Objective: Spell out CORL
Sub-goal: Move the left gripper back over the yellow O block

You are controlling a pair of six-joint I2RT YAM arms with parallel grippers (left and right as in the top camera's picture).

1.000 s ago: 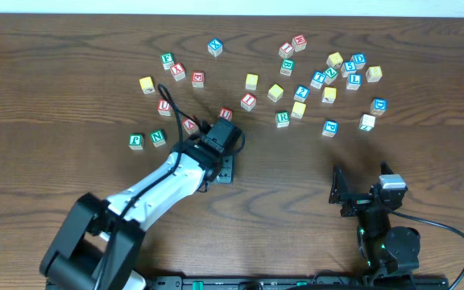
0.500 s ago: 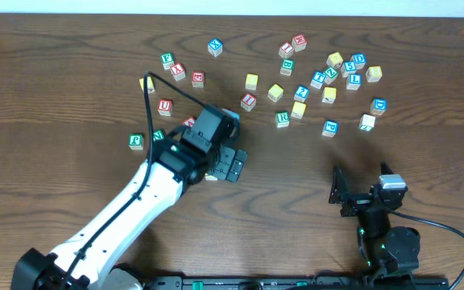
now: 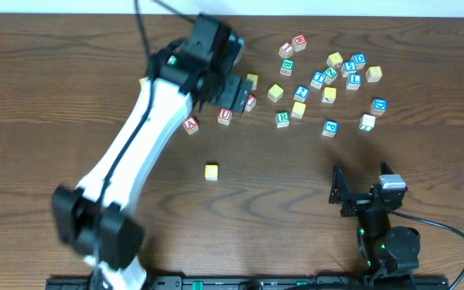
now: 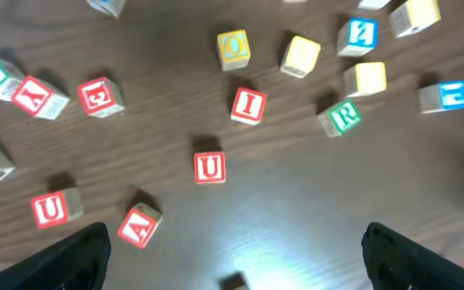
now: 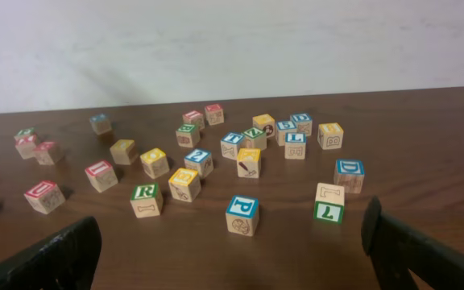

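- Since these are small wooden letter cubes, I judge them light, rigid and not fragile. The flat opposite faces are the place to grip, squarely from above; a corner pinch on smooth painted wood could twist the cube out.
- One lone yellow cube (image 3: 211, 171) sits on bare table nearer the robot, well apart from the scatter. I cannot read its letter, but I judge it to be the start of the word.
- The yellow O cube (image 4: 233, 47) lies in the scatter with open wood around it.
- The green R cube (image 3: 282, 118) has a plain yellow neighbour just beside it.
- The blue L cube (image 5: 295, 147) sits in the tight right-hand group, so finger room there looks poor.
- The left gripper (image 4: 234, 242) hovers above the scatter over a red U cube (image 4: 209, 167), fingers spread wide with nothing between them.
- The right gripper (image 5: 230, 246) sits low near the robot's edge, also spread wide and empty.
- The table (image 3: 425, 161) is dark, flat wood with some glare. I judge that a nudged cube would slide on it.
- A plain white wall (image 5: 232, 40) stands beyond the far edge.
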